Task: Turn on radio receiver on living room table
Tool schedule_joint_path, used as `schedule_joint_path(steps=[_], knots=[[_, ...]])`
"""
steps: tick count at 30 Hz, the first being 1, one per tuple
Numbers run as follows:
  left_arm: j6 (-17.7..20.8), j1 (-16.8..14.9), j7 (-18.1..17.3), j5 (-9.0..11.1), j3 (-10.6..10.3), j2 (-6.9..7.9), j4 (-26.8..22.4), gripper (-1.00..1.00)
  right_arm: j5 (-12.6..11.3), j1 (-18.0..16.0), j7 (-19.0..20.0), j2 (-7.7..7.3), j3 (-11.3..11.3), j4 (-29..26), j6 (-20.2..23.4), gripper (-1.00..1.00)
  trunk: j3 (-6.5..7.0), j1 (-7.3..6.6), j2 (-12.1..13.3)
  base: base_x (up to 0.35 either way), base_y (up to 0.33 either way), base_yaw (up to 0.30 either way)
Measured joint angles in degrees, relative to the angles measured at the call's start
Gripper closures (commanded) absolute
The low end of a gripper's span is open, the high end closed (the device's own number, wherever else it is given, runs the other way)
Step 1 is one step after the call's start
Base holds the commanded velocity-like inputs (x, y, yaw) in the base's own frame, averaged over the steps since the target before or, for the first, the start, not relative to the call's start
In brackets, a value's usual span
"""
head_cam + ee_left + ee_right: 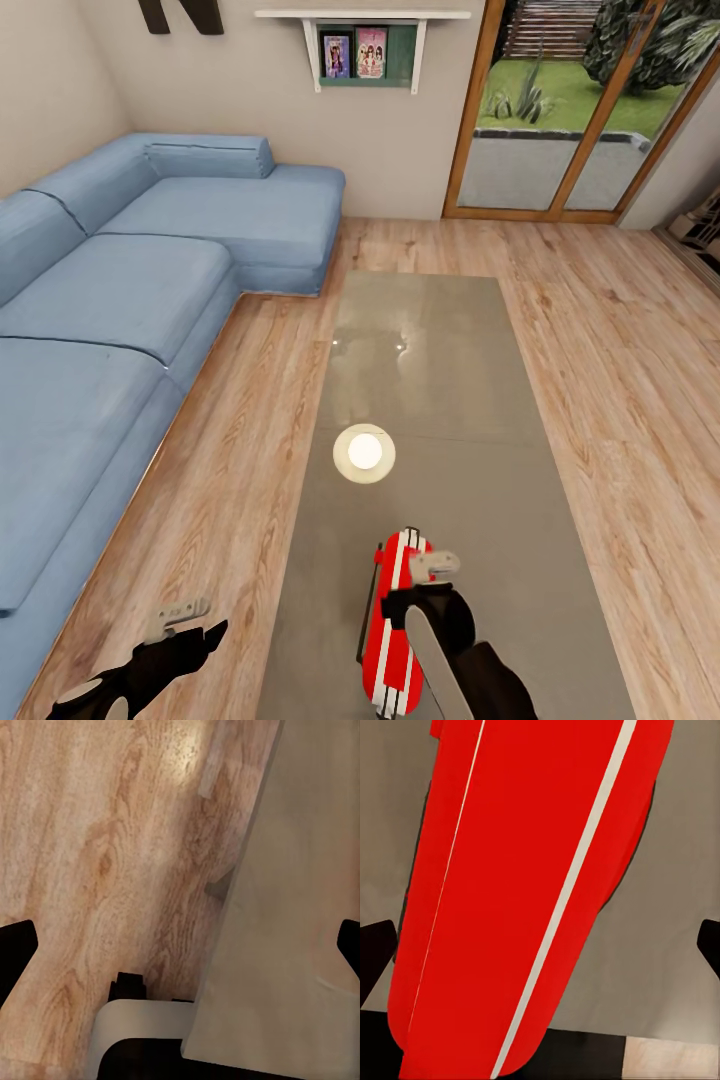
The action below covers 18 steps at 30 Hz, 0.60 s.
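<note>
Right jaws (432,572) hang spread directly above the red radio receiver (395,625) on the desk (440,400).
The striped radio (532,892) lies between and below the parted fingers; no contact is visible. Left jaws (185,622), also apart, hover over wood floor (97,855) beside the desk edge (292,930); beyond, a blue sofa (110,300).

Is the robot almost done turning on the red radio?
Done: it has reached the table, and the radio is right below it. In hand: the right gripper hangs over the radio's striped top, which the right wrist view shows close up. Left: switching it on. No dial shows, so I cannot tell if it is on.
</note>
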Motion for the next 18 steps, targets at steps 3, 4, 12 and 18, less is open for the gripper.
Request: schedule_joint_path(steps=[3, 4, 12, 18], knots=[[0.0, 0.0, -0.05, 0.0, 0.01, 0.0, 0.0, -1.0, -0.12, -0.22, 0.14, 0.0, 0.01, 2.64, -0.57, -1.0, 0.0, 0.0, 0.0, 0.0, 0.0, 0.0], [0.0, 0.0, -0.05, 0.0, 0.0, 0.0, 0.0, -1.0, -0.12, -0.25, 0.16, 0.0, 0.01, 3.03, -0.7, -1.0, 0.0, 0.0, 0.0, 0.0, 0.0, 0.0], [0.0, 0.0, -0.01, 0.0, 0.02, 0.0, 0.01, -1.0, -0.2, -0.33, 0.41, 0.0, 0.01, 4.44, -1.45, -1.0, 0.0, 0.0, 0.0, 0.0, 0.0, 0.0], [0.0, 0.0, 0.0, 0.0, 0.04, 0.0, 0.01, -1.0, -0.24, -0.33, 0.57, 0.0, 1.01, 4.5, -1.52, -1.0, 0.0, 0.0, 0.0, 0.0, 0.0, 0.0]])
